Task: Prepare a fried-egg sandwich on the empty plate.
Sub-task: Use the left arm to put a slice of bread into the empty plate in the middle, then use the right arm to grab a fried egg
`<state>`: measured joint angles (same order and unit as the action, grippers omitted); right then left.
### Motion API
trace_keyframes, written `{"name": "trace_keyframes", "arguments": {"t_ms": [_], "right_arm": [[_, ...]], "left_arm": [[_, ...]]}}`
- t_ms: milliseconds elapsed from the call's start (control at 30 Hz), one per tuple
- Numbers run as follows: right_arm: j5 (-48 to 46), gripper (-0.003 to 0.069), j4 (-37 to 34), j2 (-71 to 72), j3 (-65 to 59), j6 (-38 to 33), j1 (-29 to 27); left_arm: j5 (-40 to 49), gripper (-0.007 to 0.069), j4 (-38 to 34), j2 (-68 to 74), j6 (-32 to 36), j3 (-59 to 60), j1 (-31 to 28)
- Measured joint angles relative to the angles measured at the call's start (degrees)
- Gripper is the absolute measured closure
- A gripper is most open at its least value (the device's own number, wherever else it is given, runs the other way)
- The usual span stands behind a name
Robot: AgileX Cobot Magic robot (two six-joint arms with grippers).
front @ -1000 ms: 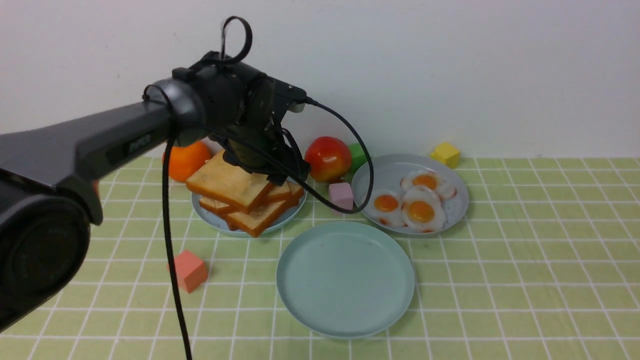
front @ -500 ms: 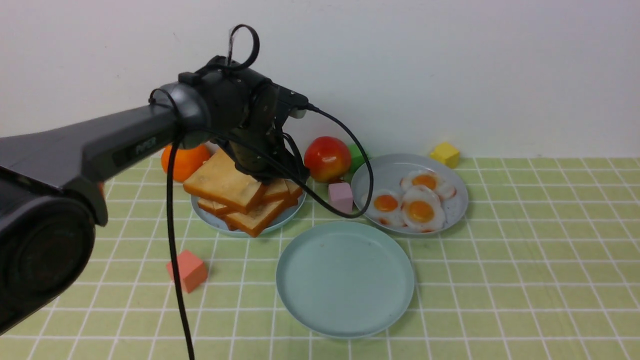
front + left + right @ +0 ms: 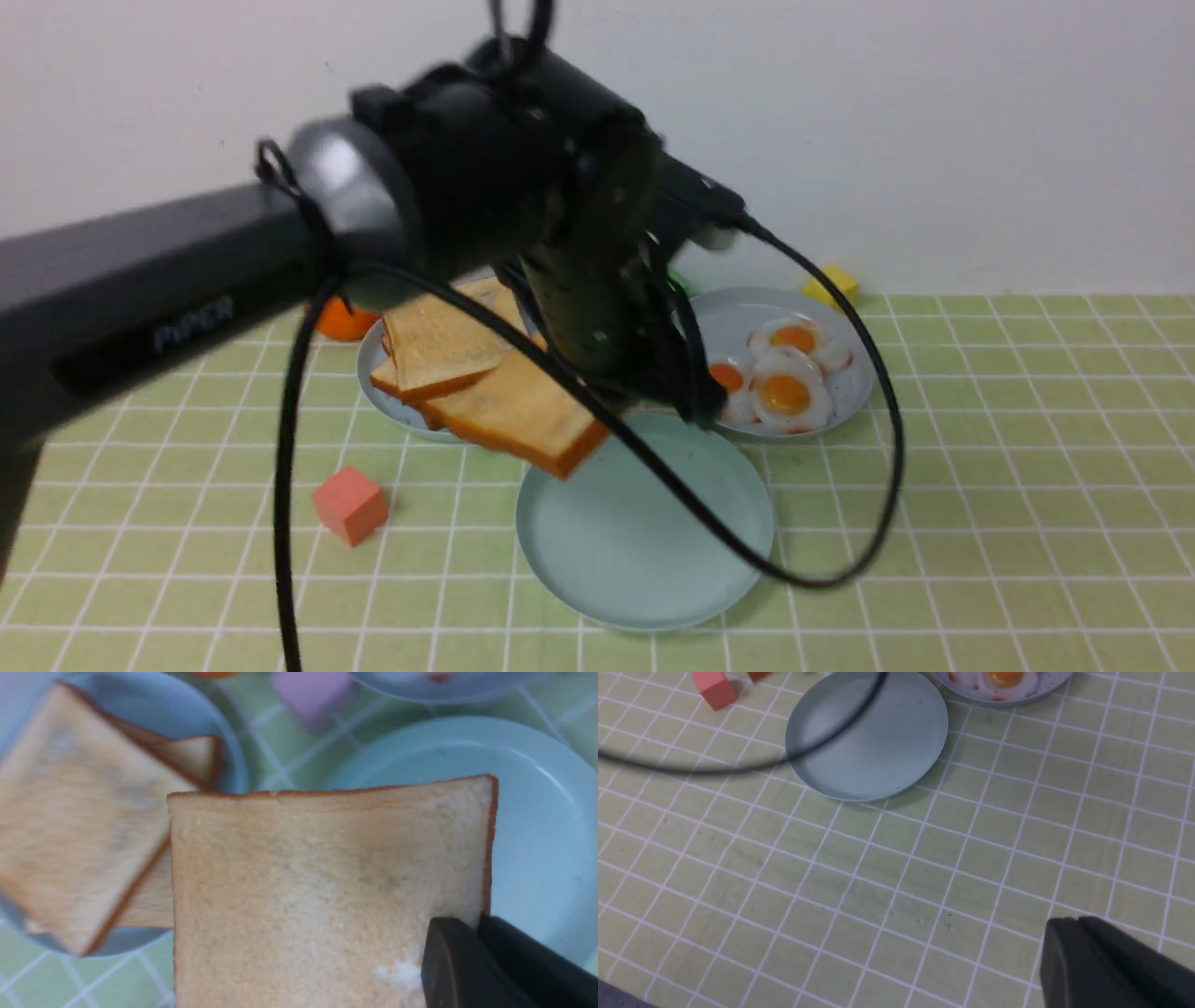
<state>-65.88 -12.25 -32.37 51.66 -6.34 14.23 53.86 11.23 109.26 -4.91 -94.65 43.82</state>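
Observation:
My left gripper (image 3: 479,926) is shut on the edge of a golden-brown toast slice (image 3: 523,415) and holds it in the air over the left rim of the empty pale mint-blue plate (image 3: 644,551). The slice (image 3: 322,896) fills the left wrist view, with the plate (image 3: 537,858) under it. Other toast slices (image 3: 434,350) lie stacked on a blue plate (image 3: 378,392) behind. Toy fried eggs (image 3: 784,392) lie on a greyish-blue plate (image 3: 850,392) at the back right. My right gripper (image 3: 1071,926) is shut and empty above the tablecloth, near of the mint plate (image 3: 878,751).
A salmon cube (image 3: 350,504) lies left of the mint plate. An orange (image 3: 341,322) shows behind the toast plate and a yellow cube (image 3: 833,285) near the wall. My left arm's cable (image 3: 840,523) hangs over the mint plate.
My left gripper has lifted one toast slice off the stack and carried it toward me and to the right, over the mint plate's edge. The remaining stack has shifted a little.

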Motion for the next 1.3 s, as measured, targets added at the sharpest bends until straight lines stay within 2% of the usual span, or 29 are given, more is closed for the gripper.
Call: {"name": "trace_keyframes", "arguments": {"t_ms": [200, 500, 700, 733, 867, 1000, 1133, 1200, 1267, 1300], "right_arm": [[-0.16, 0.0617, 0.20, 0.17, 0.00, 0.00, 0.00], [-1.05, 0.0610, 0.26, 0.27, 0.00, 0.00, 0.00], [-1.46, 0.0608, 0.26, 0.27, 0.00, 0.00, 0.00], [-1.46, 0.0606, 0.26, 0.27, 0.00, 0.00, 0.00], [-1.46, 0.0601, 0.20, 0.27, 0.00, 0.00, 0.00], [-1.46, 0.0596, 0.15, 0.27, 0.00, 0.00, 0.00], [-1.40, 0.0593, 0.08, 0.27, 0.00, 0.00, 0.00], [-0.68, 0.0591, 0.08, 0.27, 0.00, 0.00, 0.00], [0.97, 0.0589, 0.08, -0.60, 0.00, 0.00, 0.00], [1.19, 0.0589, 0.08, -0.90, 0.00, 0.00, 0.00]], "left_arm": [[-3.15, 0.0605, 2.11, 4.00, 0.00, 1.38, 5.36], [-5.05, 0.0589, 2.65, 7.48, 0.00, 1.53, 5.87], [-5.64, 0.0462, 4.36, 7.49, 0.00, 1.53, 5.87], [-5.64, 0.0404, 5.41, 7.49, 0.00, 1.53, 5.87], [-5.64, 0.0274, 6.69, 7.49, 0.00, 1.53, 5.87], [-5.64, 0.0220, 6.60, 7.49, 0.00, 1.53, 5.87], [-4.83, 0.0219, 5.08, 6.73, -0.05, 1.53, 5.87], [-3.95, 0.0262, 2.52, 4.64, -0.63, 1.55, 5.87], [-2.95, 0.0354, -0.26, 0.69, -1.12, 1.59, 5.87], [-2.87, 0.0364, -0.26, 0.25, -1.12, 1.59, 5.87]]}}
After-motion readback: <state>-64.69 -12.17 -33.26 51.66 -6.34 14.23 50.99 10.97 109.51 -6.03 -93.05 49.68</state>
